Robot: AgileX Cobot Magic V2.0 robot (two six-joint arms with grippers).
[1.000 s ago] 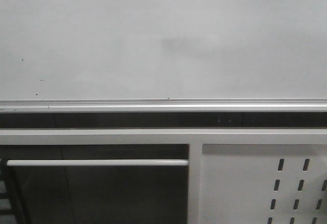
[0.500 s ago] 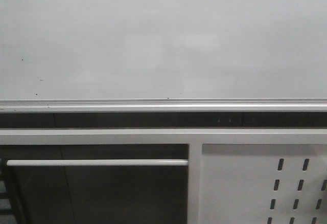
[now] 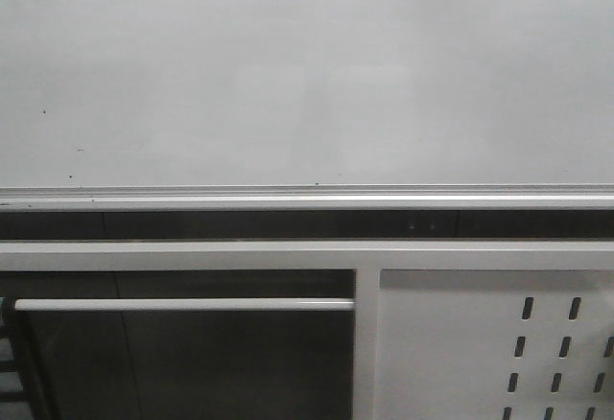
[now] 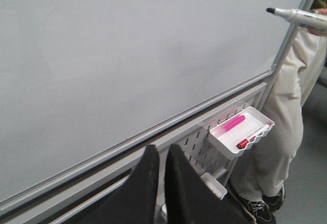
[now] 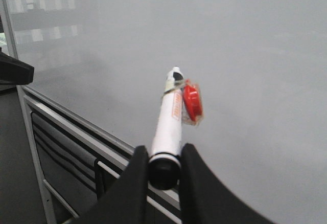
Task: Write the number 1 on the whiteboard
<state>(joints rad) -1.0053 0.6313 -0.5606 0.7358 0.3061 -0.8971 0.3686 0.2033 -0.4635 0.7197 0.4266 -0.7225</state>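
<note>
1. The whiteboard [image 3: 307, 75] fills the space ahead of both grippers. Its face carries no stroke, only a few tiny specks, so the number 1 is not yet there.
2. A slotted panel [image 4: 214, 132] runs under the board's rail, and on it hangs a small tray [image 4: 240, 132] with a pink pen [image 4: 231, 124] and a red one [image 4: 250, 140], well beyond the left fingers.
3. A person [image 4: 286, 111] stands past the board's far edge.
4. The right gripper [image 5: 163, 173] pinches a white marker [image 5: 171, 121] by its rear end. The tip points away from the fingers at the board, and looks still short of the surface.
5. The left gripper [image 4: 159, 183] holds nothing, its fingers nearly pressed together.
6. Judgement: this is the approach before writing. Next, the tip must be pushed on to touch the board, then drawn straight down with steady, light pressure.
</note>
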